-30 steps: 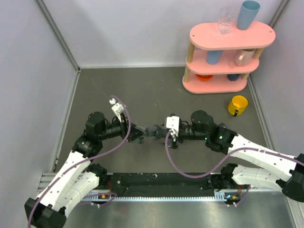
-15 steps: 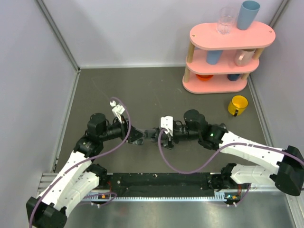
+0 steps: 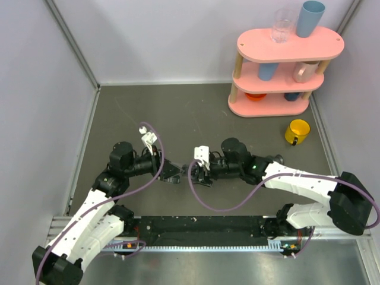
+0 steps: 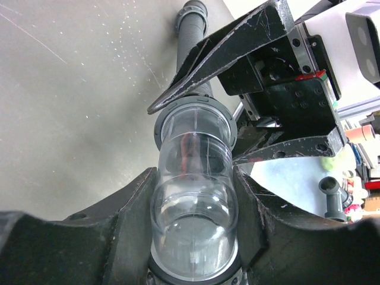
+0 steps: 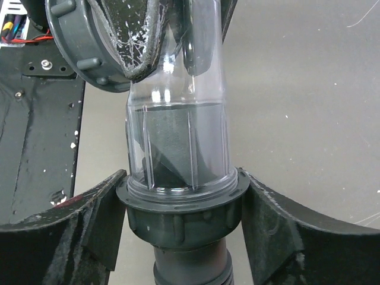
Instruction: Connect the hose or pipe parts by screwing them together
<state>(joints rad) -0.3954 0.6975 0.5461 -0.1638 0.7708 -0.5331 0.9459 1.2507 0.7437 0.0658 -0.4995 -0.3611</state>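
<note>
A clear elbow fitting point(image 4: 193, 196) sits between the two grippers, with my left gripper point(image 4: 193, 178) shut on it. A dark-grey ring nut point(image 5: 181, 222) joins its far end to the black ribbed hose point(image 4: 191, 35), which runs away along the table. My right gripper point(image 5: 183, 178) is shut on that ring nut, and its fingers point(image 5: 101, 219) press against both sides. A second grey ring nut point(image 5: 77, 41) shows at the left gripper's end. From above, the left gripper point(image 3: 172, 172) and right gripper point(image 3: 195, 169) meet tip to tip. There the hose is hidden under the right arm.
A pink shelf point(image 3: 288, 65) with cups stands at the back right, and a yellow mug point(image 3: 297, 131) sits on the table beside it. A purple cable point(image 3: 219, 206) loops over the right arm. A black rail point(image 3: 202, 228) runs along the near edge.
My right arm has moved left toward the left gripper, and its jaws have narrowed onto the ring nut. The left arm has stayed put with its grip.
</note>
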